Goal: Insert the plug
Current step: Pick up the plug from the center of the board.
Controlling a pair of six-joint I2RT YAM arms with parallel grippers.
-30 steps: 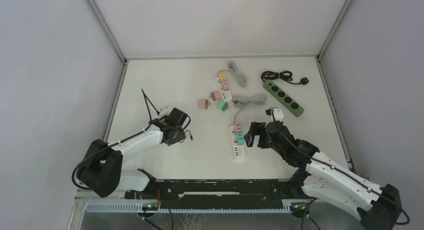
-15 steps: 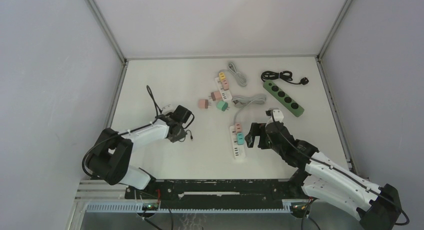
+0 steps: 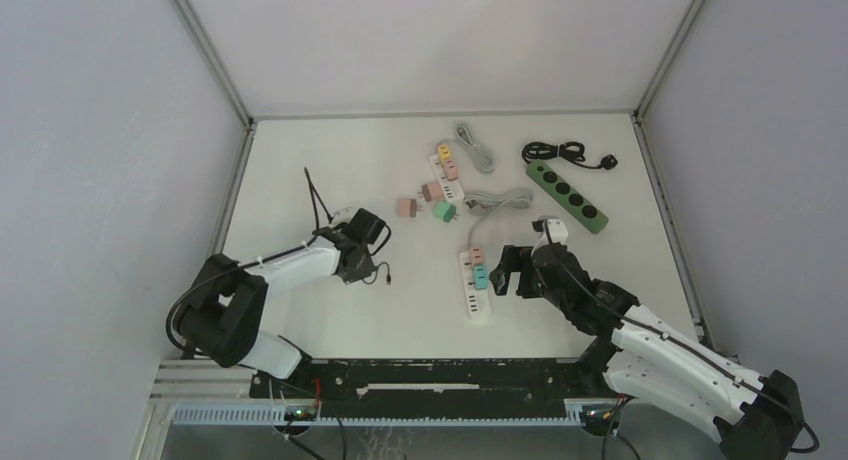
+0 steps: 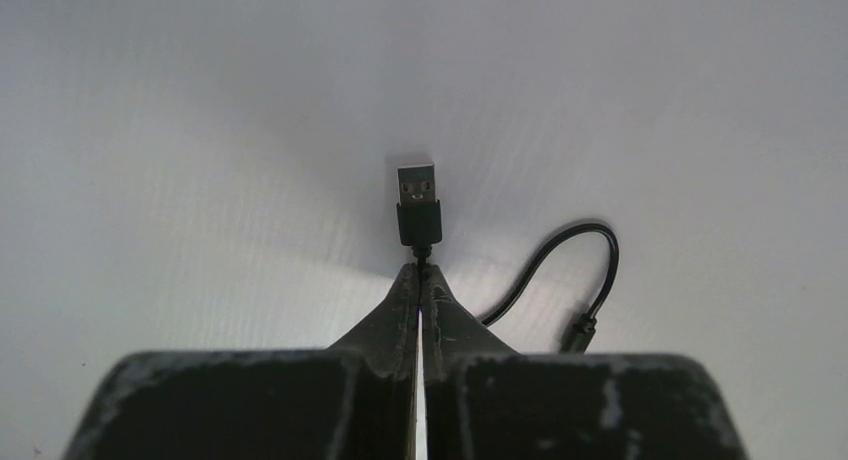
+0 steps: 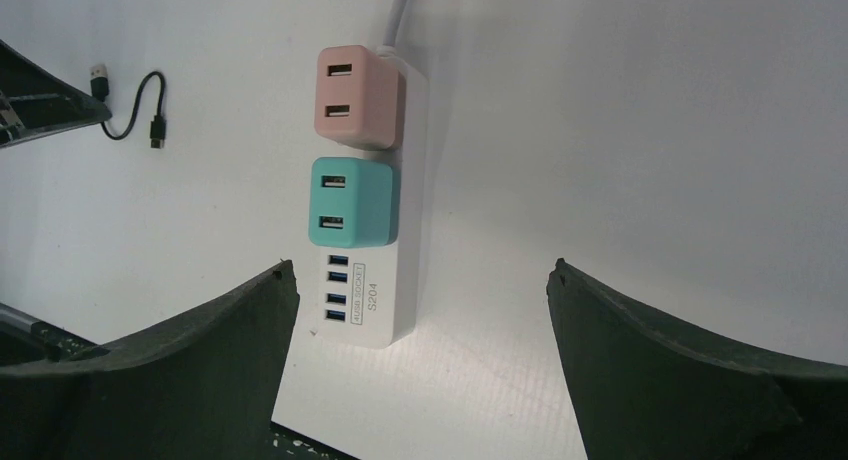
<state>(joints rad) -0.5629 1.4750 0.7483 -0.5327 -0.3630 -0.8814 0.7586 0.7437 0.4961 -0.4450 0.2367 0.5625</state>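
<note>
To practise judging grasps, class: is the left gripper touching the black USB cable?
Touching. The left wrist view shows the left gripper shut, its tips pinching the black USB cable just behind its plug.

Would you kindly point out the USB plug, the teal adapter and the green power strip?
USB plug (image 4: pixel 417 188), left wrist view, on its metal end.
Teal adapter (image 5: pixel 353 202), right wrist view, centre of its top face.
Green power strip (image 3: pixel 567 196), top view, middle of its body.

The left arm (image 3: pixel 290 267) and right arm (image 3: pixel 665 345) are white shells with black joints. Thin black cables (image 3: pixel 318 202) run along both. The 2 black fingers (image 4: pixel 250 400) are scuffed grey.
</note>
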